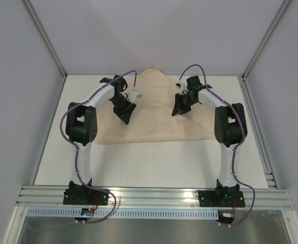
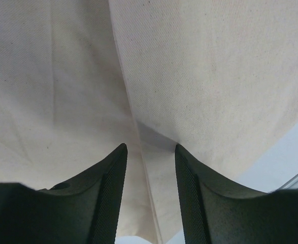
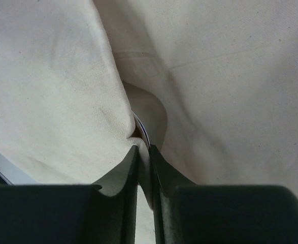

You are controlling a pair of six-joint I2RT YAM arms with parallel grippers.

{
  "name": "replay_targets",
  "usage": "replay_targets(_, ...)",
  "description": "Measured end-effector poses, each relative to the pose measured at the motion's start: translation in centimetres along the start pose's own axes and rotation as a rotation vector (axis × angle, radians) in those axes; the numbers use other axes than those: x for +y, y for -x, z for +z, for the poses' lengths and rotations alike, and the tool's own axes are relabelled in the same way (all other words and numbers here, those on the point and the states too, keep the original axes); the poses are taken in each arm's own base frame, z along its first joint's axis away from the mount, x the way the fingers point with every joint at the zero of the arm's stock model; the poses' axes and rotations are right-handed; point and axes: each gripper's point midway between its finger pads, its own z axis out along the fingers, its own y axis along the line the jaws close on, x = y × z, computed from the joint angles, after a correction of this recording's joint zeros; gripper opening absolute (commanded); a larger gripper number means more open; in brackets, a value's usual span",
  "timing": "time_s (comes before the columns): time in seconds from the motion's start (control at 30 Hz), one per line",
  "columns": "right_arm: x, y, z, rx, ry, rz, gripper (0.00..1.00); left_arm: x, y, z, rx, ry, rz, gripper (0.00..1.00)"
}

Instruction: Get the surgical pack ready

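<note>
Both arms rise from near-edge bases, elbows high, wrists tipped down. The tan wrap sheet (image 1: 156, 127) lies mid-table (image 1: 154, 162) toward the far side. Left gripper (image 2: 149, 150): fingers parted just over the cloth. Right gripper (image 3: 142, 150): pinching a fold.

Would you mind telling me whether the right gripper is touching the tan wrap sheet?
Touching. The right wrist view shows the right gripper with its fingers pinching a fold of the wrap sheet.

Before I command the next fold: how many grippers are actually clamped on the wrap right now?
1. The right gripper is shut on a fold of the wrap. The left gripper is open over it, holding nothing.
</note>
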Motion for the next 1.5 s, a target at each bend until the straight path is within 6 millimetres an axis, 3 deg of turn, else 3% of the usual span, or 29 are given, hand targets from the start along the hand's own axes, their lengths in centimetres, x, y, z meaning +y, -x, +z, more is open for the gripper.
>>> replay_targets(0.1, 0.0, 0.4, 0.1, -0.015, -0.004, 0.007, 0.01, 0.0, -0.1, 0.0, 0.003, -0.003, 0.007, 0.39)
replay_targets(0.33, -0.1, 0.8, 0.1, -0.032, -0.012, 0.021, 0.01, -0.2, -0.6, 0.5, 0.03, -0.025, 0.003, 0.0)
replay_targets(0.53, -0.2, 1.1, 0.2, -0.045, -0.02, 0.034, 0.03, 0.0, -0.3, 0.3, 0.025, -0.016, -0.004, 0.0)
replay_targets(0.83, -1.1, 2.1, 0.2, -0.084, -0.073, 0.046, 0.46, 2.4, 0.7, -0.5, 0.015, 0.137, -0.047, 0.0)
replay_targets(0.93, -1.8, 2.1, 0.1, -0.091, -0.115, 0.045, 0.55, 2.8, 1.3, -1.0, 0.004, 0.17, -0.048, 0.0)
replay_targets(0.97, -2.1, 2.2, 0.0, -0.093, -0.133, 0.043, 0.58, 3.0, 1.4, -1.1, 0.001, 0.178, -0.05, 0.01)
replay_targets(1.07, -2.4, 2.6, -1.0, -0.112, -0.176, 0.03, 0.61, 3.2, 1.5, -1.2, -0.001, 0.193, -0.049, 0.23)
replay_targets(1.23, -1.9, 4.5, -5.1, -0.212, -0.268, -0.014, 0.58, 3.3, 1.8, -2.0, -0.021, 0.213, -0.05, 0.28)
replay_targets(1.4, -0.4, 4.3, -9.8, -0.316, -0.352, -0.049, 0.29, 1.8, 1.3, -3.8, -0.058, 0.234, -0.031, 0.2)
replay_targets(1.5, 1.0, 2.1, -9.7, -0.299, -0.344, -0.062, 0.17, -0.1, 0.3, -4.4, -0.055, 0.229, -0.008, 0.15)
